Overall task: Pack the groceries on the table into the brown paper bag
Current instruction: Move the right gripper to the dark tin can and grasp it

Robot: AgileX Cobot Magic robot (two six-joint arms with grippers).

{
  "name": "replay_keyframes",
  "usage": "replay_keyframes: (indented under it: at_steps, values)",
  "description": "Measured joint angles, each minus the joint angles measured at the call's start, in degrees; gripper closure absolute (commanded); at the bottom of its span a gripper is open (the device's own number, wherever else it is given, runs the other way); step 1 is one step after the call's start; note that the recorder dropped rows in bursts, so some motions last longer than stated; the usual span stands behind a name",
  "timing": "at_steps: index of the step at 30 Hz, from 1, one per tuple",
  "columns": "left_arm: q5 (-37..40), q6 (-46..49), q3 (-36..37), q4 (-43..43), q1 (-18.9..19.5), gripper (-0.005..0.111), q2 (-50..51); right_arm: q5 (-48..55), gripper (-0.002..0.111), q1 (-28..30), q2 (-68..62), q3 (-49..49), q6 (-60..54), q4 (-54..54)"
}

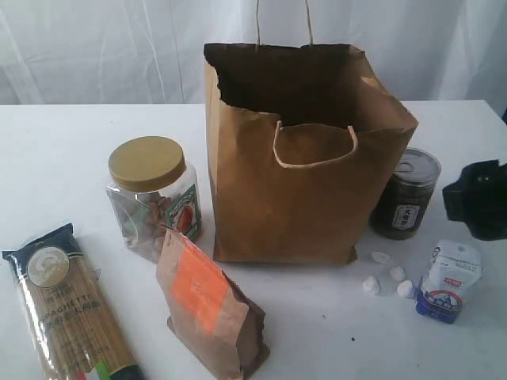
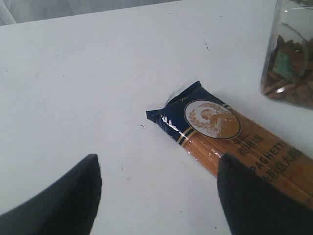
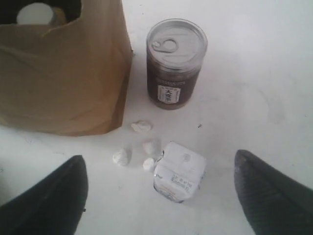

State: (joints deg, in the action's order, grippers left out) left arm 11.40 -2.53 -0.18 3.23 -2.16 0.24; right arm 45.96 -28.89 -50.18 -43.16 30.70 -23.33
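Note:
The brown paper bag (image 1: 301, 174) stands upright mid-table, and a white-capped bottle (image 3: 34, 13) shows inside its mouth. Left of the bag stand the tan-lidded clear jar (image 1: 154, 198) and the orange-labelled brown pouch (image 1: 207, 305); the spaghetti packet (image 1: 67, 309) lies flat at the front left. Right of the bag are the metal-lidded dark jar (image 1: 405, 194) and the small white-blue packet (image 1: 449, 281). My left gripper (image 2: 159, 159) hangs open above bare table beside the spaghetti packet's blue end (image 2: 205, 120). My right gripper (image 3: 159, 161) is open over the small packet (image 3: 178, 171), nothing between its fingers.
Several tiny white lumps (image 1: 388, 277) lie between the bag and the small packet. The black bulk of my right arm (image 1: 478, 198) shows at the right edge beside the dark jar. A white curtain hangs behind the table (image 1: 63, 158).

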Motion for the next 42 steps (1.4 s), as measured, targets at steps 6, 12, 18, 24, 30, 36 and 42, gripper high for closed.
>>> replay_keyframes:
  at_steps: [6, 12, 18, 24, 30, 36, 42]
  values:
    - [0.0, 0.0, 0.0, 0.0, 0.0, 0.037, 0.0, -4.2, 0.02, 7.5, -8.2, 0.3, -0.9, 0.4]
    - [0.0, 0.0, 0.0, 0.0, 0.0, 0.037, 0.0, -13.0, 0.02, 12.7, -15.0, 0.4, -6.2, 3.1]
    - [0.0, 0.0, 0.0, 0.0, 0.0, 0.037, 0.0, -21.0, 0.02, 13.9, -20.7, 0.4, -8.6, 3.3]
    - [0.0, 0.0, 0.0, 0.0, 0.0, 0.037, 0.0, -27.7, 0.02, 13.9, -26.1, 0.4, -11.0, 3.4]
    - [0.0, 0.0, 0.0, 0.0, 0.0, 0.037, 0.0, -31.3, 0.02, 15.3, -29.6, 0.4, -15.1, 3.5]
    - [0.0, 0.0, 0.0, 0.0, 0.0, 0.037, 0.0, -32.7, 0.02, 17.0, -29.9, 0.4, -20.6, 3.5]
    - [0.0, 0.0, 0.0, 0.0, 0.0, 0.037, 0.0, -37.0, 0.02, 18.2, -30.5, 0.4, -21.3, 3.5]
